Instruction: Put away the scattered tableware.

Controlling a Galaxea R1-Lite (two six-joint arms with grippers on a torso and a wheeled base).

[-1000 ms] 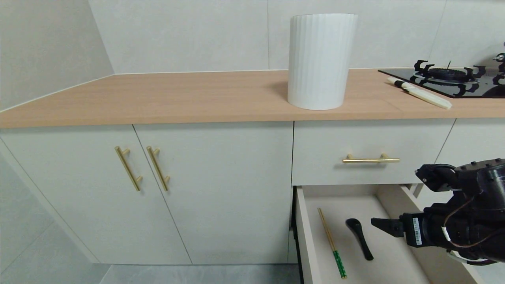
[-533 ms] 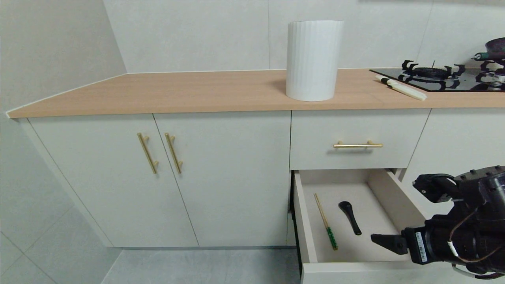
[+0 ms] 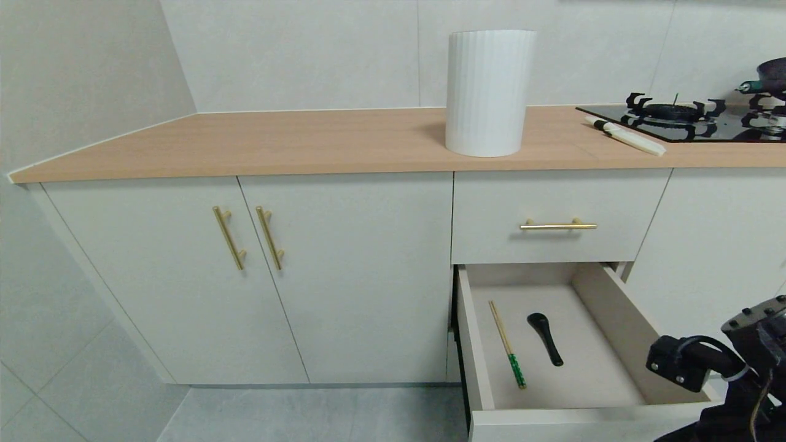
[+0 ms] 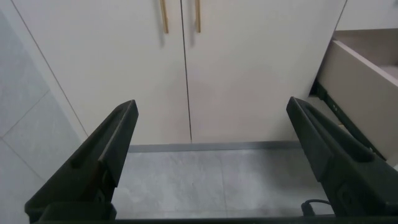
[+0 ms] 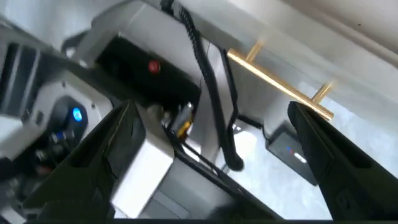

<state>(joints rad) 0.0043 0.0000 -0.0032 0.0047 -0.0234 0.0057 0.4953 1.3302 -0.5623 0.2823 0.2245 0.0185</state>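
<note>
Wooden desk (image 3: 276,144): its front edge ran straight across, overhanging the pale cabinet fronts.
Lower drawer (image 3: 473,344): pulled well out below the shut upper drawer (image 3: 556,196), with its interior open from above.
Chopsticks (image 3: 507,344): a pair lay together on the drawer floor near its left wall, green ends toward the drawer front.
Black spoon (image 3: 544,337): it lay just beside the chopsticks without touching them, bowl toward the back.
Cream knife (image 3: 626,136): it lay aslant on the desk near the front edge, just beside the black gas hob (image 3: 675,116).
Right arm (image 3: 724,368): it sat low, outside the drawer's right wall and near its front corner.
Right gripper (image 5: 211,111): jaws spread wide and holding nothing, with a gold bar handle (image 5: 280,78) ahead of them.
Left gripper (image 4: 210,107): it hung low with jaws spread and gripping nothing, facing the foot of the cupboard doors (image 4: 186,68) above the grey floor (image 4: 211,180); the drawer's side (image 4: 367,74) stood close by.
White ribbed canister (image 3: 488,92): it stood upright on the desk above the drawers, well apart from the knife.
Door handles (image 3: 228,238): two gold bars stuck out from the cupboard fronts.
</note>
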